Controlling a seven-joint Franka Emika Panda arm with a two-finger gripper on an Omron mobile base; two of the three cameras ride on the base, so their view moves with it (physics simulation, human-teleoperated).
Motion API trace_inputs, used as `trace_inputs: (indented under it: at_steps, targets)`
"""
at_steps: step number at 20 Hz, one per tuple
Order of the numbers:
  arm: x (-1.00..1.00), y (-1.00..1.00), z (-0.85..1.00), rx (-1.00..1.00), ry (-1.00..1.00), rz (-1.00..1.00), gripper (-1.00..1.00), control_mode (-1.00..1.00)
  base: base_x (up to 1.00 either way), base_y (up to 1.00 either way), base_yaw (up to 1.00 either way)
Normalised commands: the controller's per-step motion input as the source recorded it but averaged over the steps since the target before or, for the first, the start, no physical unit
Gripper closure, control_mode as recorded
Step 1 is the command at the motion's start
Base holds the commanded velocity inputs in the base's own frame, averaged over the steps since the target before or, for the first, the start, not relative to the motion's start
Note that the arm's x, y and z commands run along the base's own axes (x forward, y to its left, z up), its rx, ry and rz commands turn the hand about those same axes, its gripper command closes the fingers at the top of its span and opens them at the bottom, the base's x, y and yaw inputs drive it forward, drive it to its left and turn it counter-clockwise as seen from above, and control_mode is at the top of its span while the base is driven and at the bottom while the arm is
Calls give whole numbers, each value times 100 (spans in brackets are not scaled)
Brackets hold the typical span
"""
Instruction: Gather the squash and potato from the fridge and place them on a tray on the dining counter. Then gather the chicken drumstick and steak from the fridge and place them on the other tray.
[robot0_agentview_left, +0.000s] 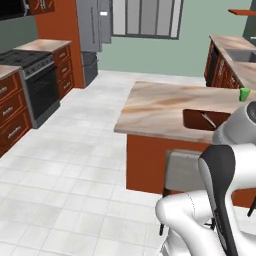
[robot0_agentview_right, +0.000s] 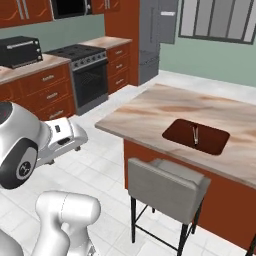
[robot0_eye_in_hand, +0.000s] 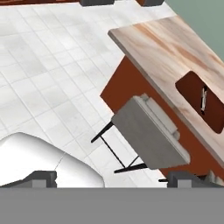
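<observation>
The dining counter (robot0_agentview_left: 165, 107) (robot0_agentview_right: 165, 107) (robot0_eye_in_hand: 175, 48) is a beige marbled island on a red-brown base. One dark reddish-brown tray (robot0_agentview_right: 196, 136) (robot0_agentview_left: 197, 120) (robot0_eye_in_hand: 203, 103) lies on its near side with a thin metal utensil in it. The grey fridge (robot0_agentview_left: 92, 25) (robot0_agentview_right: 152, 35) stands at the far wall with its doors open. The squash, potato, chicken drumstick and steak are out of view. My gripper (robot0_eye_in_hand: 113, 178) hangs above the floor left of the island, looking down at a stool. It is open, with nothing between its fingertips (robot0_eye_in_hand: 41, 177).
A grey stool (robot0_agentview_right: 167, 187) (robot0_agentview_left: 182, 170) (robot0_eye_in_hand: 148, 131) stands against the island's near side below the tray. A green cup (robot0_agentview_left: 244, 94) sits on the island's right end. A stove (robot0_agentview_left: 37, 85) (robot0_agentview_right: 82, 60) and red-brown cabinets line the left wall, with white tiled floor between.
</observation>
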Motion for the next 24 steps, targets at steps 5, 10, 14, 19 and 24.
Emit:
trace_inputs:
  at_steps: [5, 10, 14, 19, 24]
  targets:
    - [0, 0, 0, 0, 0, 0, -100, 100, 40, 74, -14]
    - [0, 0, 0, 0, 0, 0, -100, 100, 51, 54, -12]
    - [0, 0, 0, 0, 0, 0, -100, 100, 60, 49, -14]
    - [0, 0, 0, 0, 0, 0, -100, 100, 68, 50, -15]
    - [0, 0, 0, 0, 0, 0, -100, 100, 62, 65, -19]
